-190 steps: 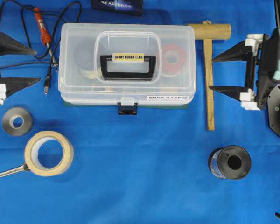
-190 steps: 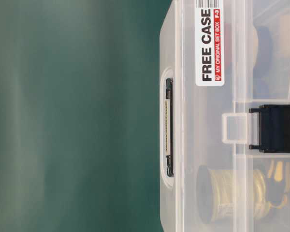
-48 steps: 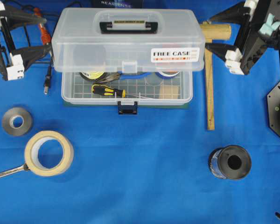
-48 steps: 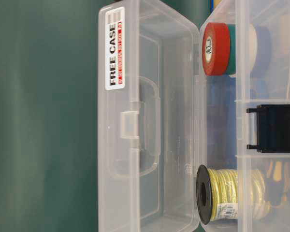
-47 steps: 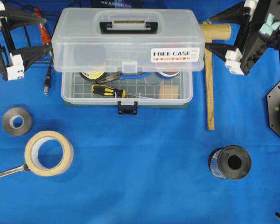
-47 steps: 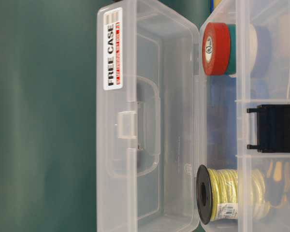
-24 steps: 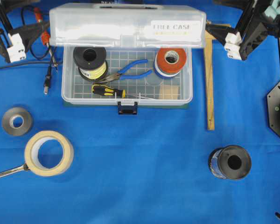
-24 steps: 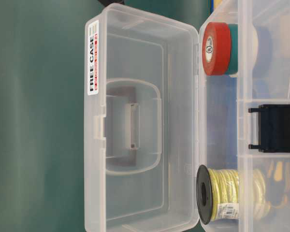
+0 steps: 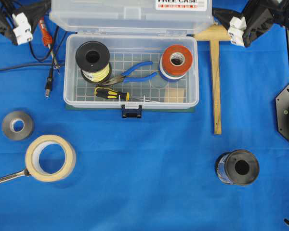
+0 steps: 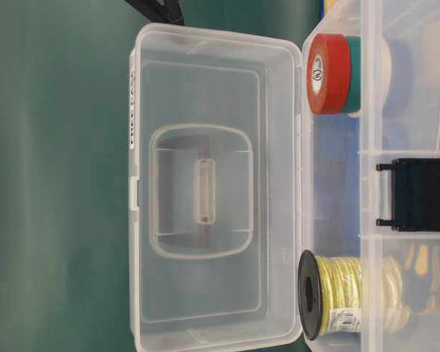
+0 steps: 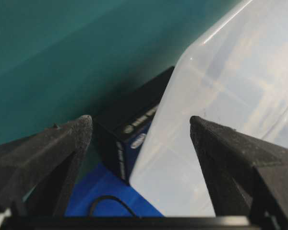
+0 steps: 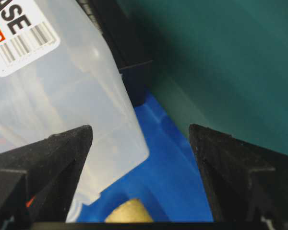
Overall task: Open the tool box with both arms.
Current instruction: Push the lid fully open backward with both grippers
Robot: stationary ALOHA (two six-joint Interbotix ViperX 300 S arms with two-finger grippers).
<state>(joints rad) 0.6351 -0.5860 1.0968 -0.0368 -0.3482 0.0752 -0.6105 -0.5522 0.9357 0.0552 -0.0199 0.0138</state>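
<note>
The clear tool box (image 9: 70, 98) stands open, its dark blue latch (image 9: 131, 112) hanging at the front. The lid (image 9: 130, 17) stands raised at the back, and its hollow inside shows in the table-level view (image 10: 213, 183). Inside are a yellow wire spool (image 9: 93, 60), blue pliers (image 9: 135, 72), a screwdriver (image 9: 113, 94) and red tape (image 9: 177, 60). My left gripper (image 9: 41, 7) is open at the lid's left end, with the lid's corner between its fingers (image 11: 139, 124). My right gripper (image 9: 221, 12) is open at the lid's right end, likewise around that corner (image 12: 140, 132).
A wooden mallet (image 9: 215, 82) lies right of the box. Masking tape (image 9: 50, 158), a grey roll (image 9: 17, 125) and a wrench (image 9: 5, 179) lie front left. A black spool (image 9: 237, 167) is front right. Cables and a red-handled tool (image 9: 44, 29) lie back left. A dark box (image 11: 129, 129) sits behind the lid.
The lid has swung from closed, through half open, to upright at the back. Both grippers have moved with it toward the far edge of the table.
</note>
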